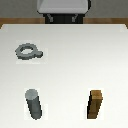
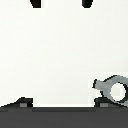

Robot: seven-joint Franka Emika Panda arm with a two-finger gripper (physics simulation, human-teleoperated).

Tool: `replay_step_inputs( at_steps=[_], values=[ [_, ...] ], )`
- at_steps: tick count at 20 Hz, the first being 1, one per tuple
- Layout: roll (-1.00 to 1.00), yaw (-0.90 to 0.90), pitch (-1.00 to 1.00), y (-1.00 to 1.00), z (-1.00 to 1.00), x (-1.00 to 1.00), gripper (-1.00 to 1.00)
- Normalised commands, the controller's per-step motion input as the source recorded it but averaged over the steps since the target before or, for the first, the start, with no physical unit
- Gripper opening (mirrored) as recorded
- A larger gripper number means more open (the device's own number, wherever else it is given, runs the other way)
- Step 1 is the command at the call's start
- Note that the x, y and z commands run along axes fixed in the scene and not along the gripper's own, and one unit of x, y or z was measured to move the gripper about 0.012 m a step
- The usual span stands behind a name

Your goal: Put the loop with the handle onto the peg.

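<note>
Nothing's been grabbed yet, so you're at the go-get-it stage. The loop with the handle (image 1: 27, 51) is lying flat on the white tabletop (image 1: 75, 60), over on the exterior view's left and toward the far side, with its stubby tab pointing to the exterior view's right. The peg (image 1: 34, 104) stands upright on the near side, well apart from the loop, and a brown block (image 1: 96, 104) stands off to the exterior view's right.

For the grab, I'd come straight down over the tab and pinch that rather than the ring, so the hole stays clear for dropping over the peg. Keep it level on the lift or it'll likely hang up on the peg top.

The exterior view gives you the whole layout and shows the claw at the top centre. The wrist view shows it as well: two dark fingertips (image 2: 35, 3) poke in at the edge with a wide gap, so the claw (image 2: 61, 3) looks released and empty. It catches the loop (image 2: 114, 89) too, and bits of the peg and block at the top edge.
</note>
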Motion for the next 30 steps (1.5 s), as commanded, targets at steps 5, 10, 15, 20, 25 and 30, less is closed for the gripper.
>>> replay_step_inputs(
  at_steps=[5,10,15,20,25,30],
  values=[
    [0.0,0.0,0.0,-1.0,0.0,0.0,1.0],
    [0.0,0.12,0.0,-0.6,0.0,0.0,1.0],
    [0.0,0.98,0.0,0.0,0.0,0.0,1.0],
    [0.0,0.18,0.0,-0.6,0.0,0.0,1.0],
    [0.0,0.0,0.0,-0.8,0.0,0.0,1.0],
    [0.0,0.0,0.0,0.0,0.0,0.0,1.0]
  ],
)
